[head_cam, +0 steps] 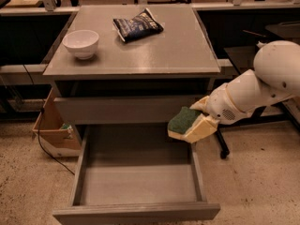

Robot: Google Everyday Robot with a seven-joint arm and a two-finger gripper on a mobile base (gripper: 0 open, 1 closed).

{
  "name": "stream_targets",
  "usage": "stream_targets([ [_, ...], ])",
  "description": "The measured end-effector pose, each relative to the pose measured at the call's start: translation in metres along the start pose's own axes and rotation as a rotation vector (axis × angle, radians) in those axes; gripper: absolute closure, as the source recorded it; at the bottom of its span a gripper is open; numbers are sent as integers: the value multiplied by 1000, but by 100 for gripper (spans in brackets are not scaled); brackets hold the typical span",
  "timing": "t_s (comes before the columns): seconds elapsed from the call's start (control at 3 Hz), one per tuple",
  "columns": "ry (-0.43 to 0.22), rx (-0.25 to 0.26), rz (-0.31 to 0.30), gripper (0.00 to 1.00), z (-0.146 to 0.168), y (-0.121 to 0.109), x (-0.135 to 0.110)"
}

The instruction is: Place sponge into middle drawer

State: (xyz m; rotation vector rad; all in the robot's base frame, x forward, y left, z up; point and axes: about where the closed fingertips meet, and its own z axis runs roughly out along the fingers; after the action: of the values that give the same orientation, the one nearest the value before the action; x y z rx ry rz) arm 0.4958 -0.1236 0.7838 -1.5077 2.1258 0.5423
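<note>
While the gripper (195, 126) hangs over the right wall of the middle drawer (136, 182), near that drawer's back right corner, we judge the carrying step to be almost over and the release not yet made. The gripper is clamped on the sponge (183, 119), which sits green face up with its pale yellow foam showing along the lower edge. The sponge is in the air above the drawer's right rim, partly over the grey floor and not touching it.

The drawer is pulled well out and we see nothing lying in it. The closed drawer front (126, 109) lies directly above the drawer's back edge, just to the left of the sponge.

Next, we think, the white arm (248, 95) has to bring the sponge leftward, further inside the drawer's right wall. It should then lower it toward the floor before the jaws part. Let go where it is now, the sponge could catch the rim and tip outside.

Above and behind the drawer, on the cabinet top (178, 50), lie a dark blue snack bag (137, 25) and a white bowl (81, 43). The bag carries pale lettering, but we cannot read it. A cardboard box (51, 125) sits left of the drawer and shows no print that we can make out.
</note>
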Motion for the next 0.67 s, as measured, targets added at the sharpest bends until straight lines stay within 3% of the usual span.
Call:
stream_targets([
  [0.67, 18, -11, -36, 100, 52, 5, 17],
])
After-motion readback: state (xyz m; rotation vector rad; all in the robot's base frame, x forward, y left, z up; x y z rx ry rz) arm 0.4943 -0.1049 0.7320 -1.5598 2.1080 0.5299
